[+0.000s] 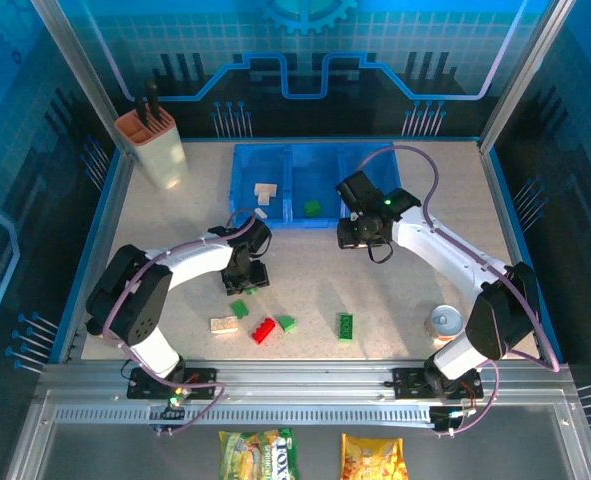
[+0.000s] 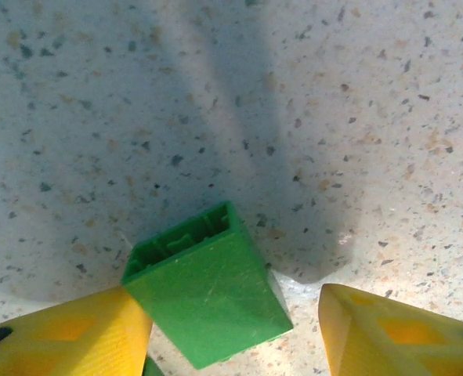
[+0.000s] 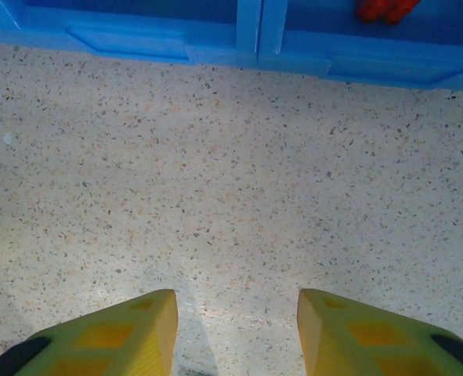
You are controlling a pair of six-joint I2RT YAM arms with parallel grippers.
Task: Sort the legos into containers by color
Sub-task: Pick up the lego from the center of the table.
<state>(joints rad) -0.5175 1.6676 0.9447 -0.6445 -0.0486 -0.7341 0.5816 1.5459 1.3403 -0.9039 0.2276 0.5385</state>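
We read no legible text anywhere. White lettering on green-yellow snack packet (image 1: 260, 452) too blurred; tin can (image 1: 444, 321) label too small to read.

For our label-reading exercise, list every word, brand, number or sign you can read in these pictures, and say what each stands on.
Green and yellow packet: large letters, too blurred to read.
Orange packet: print too small to read.
Tin can: label illegible.
No text can be quoted with confidence.

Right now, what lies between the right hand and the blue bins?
Nothing but bare speckled tabletop. The right wrist view shows it running clear from the open right hand up to the blue bins.
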